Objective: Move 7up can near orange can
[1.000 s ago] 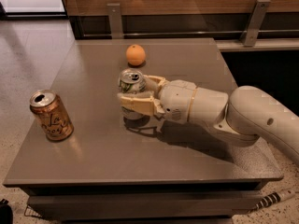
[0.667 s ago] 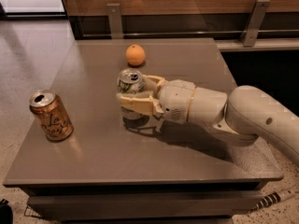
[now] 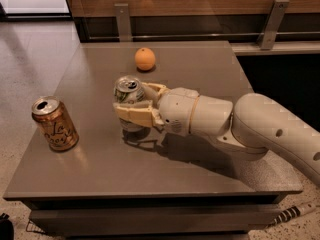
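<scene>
The 7up can (image 3: 128, 90), silver-white with green markings, stands upright near the middle of the grey table (image 3: 200, 64). My gripper (image 3: 133, 102) reaches in from the right and is shut on it, with one cream finger (image 3: 134, 114) across its front and the other behind it. The fingers hide the can's middle. The orange can (image 3: 54, 124), copper with pale cursive lettering, stands upright near the table's left edge, about a can's height to the left of the 7up can.
A round orange fruit (image 3: 145, 59) lies behind the 7up can toward the table's far side. My white arm (image 3: 260, 129) lies over the right half of the table. A wood and glass wall with metal brackets runs behind the table.
My gripper and the 7up can in it have shifted slightly left, toward the orange can. The orange can and the fruit have not moved.
</scene>
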### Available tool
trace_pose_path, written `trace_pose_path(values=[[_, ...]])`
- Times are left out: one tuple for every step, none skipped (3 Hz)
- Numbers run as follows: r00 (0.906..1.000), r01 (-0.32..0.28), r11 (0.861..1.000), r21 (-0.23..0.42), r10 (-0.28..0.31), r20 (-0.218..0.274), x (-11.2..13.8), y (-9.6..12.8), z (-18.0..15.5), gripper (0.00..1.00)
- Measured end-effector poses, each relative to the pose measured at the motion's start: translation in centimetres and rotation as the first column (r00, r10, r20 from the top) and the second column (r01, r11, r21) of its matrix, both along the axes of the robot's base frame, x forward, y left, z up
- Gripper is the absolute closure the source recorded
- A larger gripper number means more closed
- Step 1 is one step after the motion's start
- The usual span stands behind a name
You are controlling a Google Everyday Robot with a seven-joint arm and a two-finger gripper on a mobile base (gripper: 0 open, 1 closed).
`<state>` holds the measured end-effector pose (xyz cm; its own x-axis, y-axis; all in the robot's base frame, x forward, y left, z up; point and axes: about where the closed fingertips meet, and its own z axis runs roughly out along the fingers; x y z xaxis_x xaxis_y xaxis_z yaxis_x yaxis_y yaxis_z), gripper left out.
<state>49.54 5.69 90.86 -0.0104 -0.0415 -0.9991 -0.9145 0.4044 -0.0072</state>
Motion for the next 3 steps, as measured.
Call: trace_pose_path(values=[[1.0000,-0.007,1.000,0.005,0.007,-0.005,-1.1,2.6,-0.1,1.00],[0.9996,-0.027,0.999,0.023,0.027,0.002,-2.1,4.8,-0.4,1.00],[0.9986,-0.052,0.998,0.025,0.052,0.009,-3.4,6.2,-1.3,1.00]])
